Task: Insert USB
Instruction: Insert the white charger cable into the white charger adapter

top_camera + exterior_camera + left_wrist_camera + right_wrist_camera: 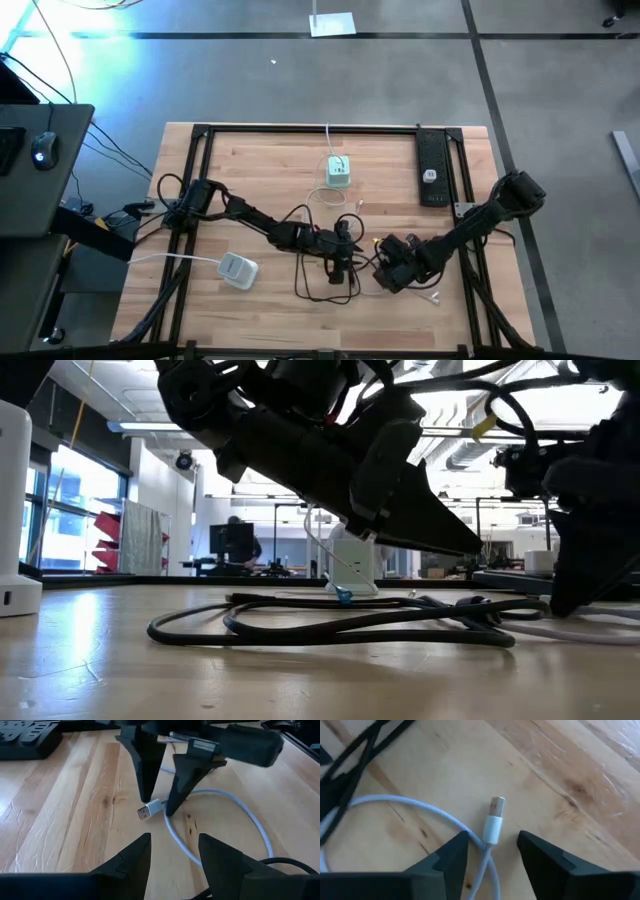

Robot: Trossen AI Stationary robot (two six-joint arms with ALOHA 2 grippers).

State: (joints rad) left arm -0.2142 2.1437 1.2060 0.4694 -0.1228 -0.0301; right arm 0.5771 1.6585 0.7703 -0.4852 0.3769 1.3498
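Note:
A white USB cable [252, 822] lies in a loop on the wooden table. Its plug [493, 822], white housing and metal tip, lies flat on the wood. My right gripper [492, 840] is open and points down at the plug, one finger on either side of it [150, 810] with a little room to each. My left gripper [174, 845] is open and holds nothing. It sits low over the table just left of the plug, facing the right gripper [392, 268]. A white-green socket block [338, 172] stands on the table at the far middle.
A black cable [330, 622] lies in loops under both arms near the middle of the table. A white charger [238, 270] sits at the near left. A black power strip [432, 170] lies at the far right. Black frame rails [310, 128] run along the table edges.

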